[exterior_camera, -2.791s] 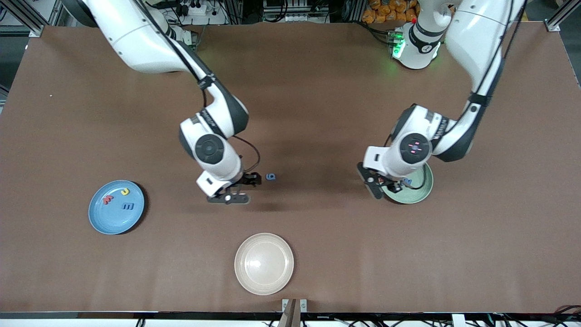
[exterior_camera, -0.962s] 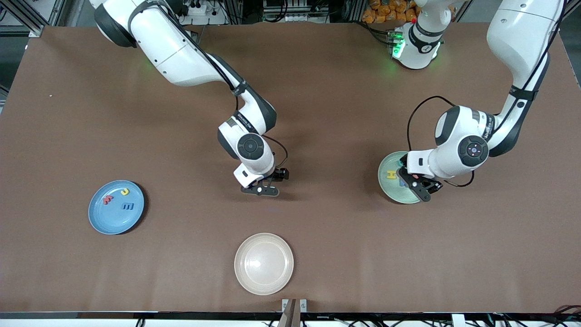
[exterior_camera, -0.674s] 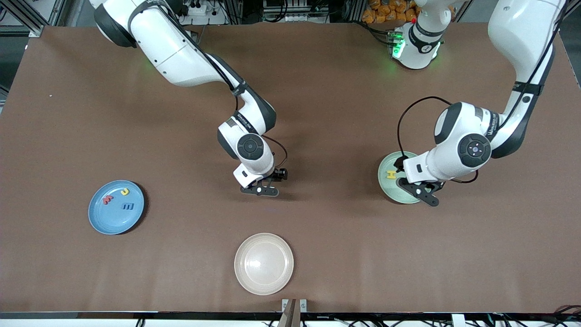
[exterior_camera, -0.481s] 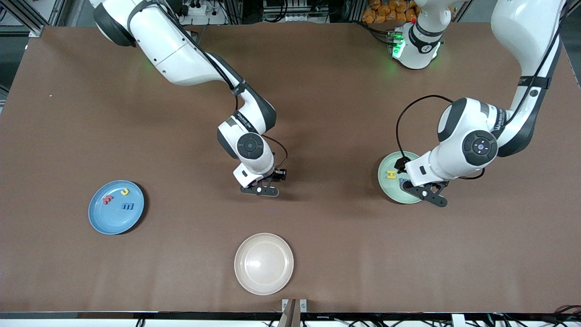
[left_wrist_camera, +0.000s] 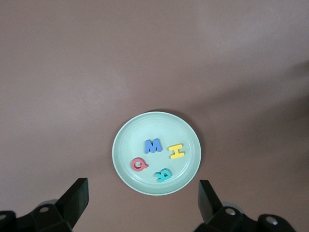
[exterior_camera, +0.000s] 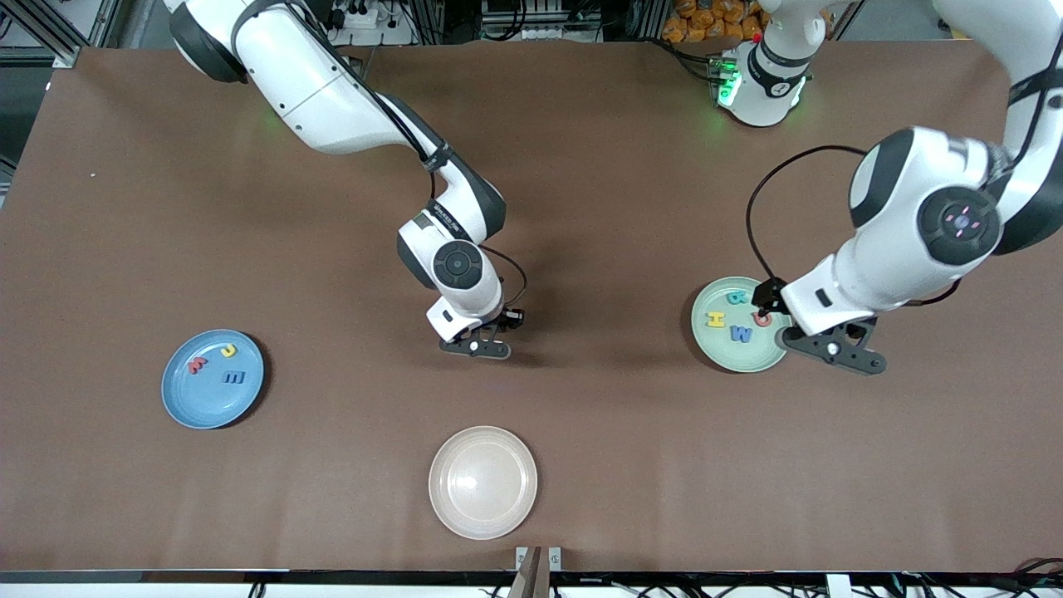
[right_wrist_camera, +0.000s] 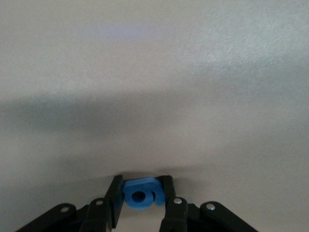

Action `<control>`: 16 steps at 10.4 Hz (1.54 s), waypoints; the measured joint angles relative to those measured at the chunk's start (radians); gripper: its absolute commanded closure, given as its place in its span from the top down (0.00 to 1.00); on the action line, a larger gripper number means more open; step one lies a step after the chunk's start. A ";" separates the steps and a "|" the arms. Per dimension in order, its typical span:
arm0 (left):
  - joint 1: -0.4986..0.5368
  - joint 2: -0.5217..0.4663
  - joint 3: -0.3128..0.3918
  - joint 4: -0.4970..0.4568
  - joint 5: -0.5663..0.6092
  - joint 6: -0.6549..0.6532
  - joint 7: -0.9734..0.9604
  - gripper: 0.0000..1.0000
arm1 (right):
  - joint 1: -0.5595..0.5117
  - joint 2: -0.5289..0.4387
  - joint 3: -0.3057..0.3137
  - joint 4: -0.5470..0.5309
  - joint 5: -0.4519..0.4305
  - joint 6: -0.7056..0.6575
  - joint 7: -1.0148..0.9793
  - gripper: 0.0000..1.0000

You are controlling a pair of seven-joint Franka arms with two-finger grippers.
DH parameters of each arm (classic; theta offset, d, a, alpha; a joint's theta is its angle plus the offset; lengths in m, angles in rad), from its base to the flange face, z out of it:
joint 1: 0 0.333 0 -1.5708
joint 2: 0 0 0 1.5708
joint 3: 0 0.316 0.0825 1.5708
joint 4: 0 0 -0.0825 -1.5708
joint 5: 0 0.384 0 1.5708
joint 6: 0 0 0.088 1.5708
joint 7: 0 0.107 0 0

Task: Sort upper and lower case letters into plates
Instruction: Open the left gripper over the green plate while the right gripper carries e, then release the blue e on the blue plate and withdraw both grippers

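We see a big brown table (exterior_camera: pixel 581 166) with soft shadows on it. Along its top edge there are metal frame bars (exterior_camera: pixel 50 33), black cables (exterior_camera: pixel 531 21), a green light (exterior_camera: pixel 729 83) and some orange things (exterior_camera: pixel 706 21).

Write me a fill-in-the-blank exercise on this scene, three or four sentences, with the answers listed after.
1. The mint green plate holds ____ letters.
2. The right hand is shut on a small ____ letter.
3. The letter H in the mint green plate is ____ in colour.
4. The cream plate holds ____ letters.

Missing words: four; blue; yellow; no
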 measured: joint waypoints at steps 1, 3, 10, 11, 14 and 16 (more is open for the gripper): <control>0.000 -0.015 -0.001 0.023 0.000 -0.017 0.000 1.00 | -0.018 -0.007 -0.009 0.002 -0.001 0.002 -0.005 0.00; -0.020 -0.047 0.005 0.057 -0.017 -0.056 -0.001 1.00 | -0.125 -0.032 -0.017 0.006 -0.002 0.000 -0.086 0.00; -0.185 -0.183 0.232 0.065 -0.156 -0.142 -0.027 1.00 | -0.615 -0.122 -0.019 -0.021 -0.038 -0.137 -0.705 0.00; -0.207 -0.188 0.254 0.065 -0.157 -0.142 -0.027 1.00 | -0.657 -0.129 -0.019 -0.033 -0.057 -0.137 -0.772 0.00; -0.272 -0.216 0.333 0.062 -0.160 -0.165 -0.033 1.00 | -0.723 -0.143 -0.019 -0.045 -0.095 -0.135 -0.883 1.00; -0.286 -0.247 0.357 0.057 -0.161 -0.189 -0.034 1.00 | -0.726 -0.167 -0.017 -0.068 -0.097 -0.135 -0.886 1.00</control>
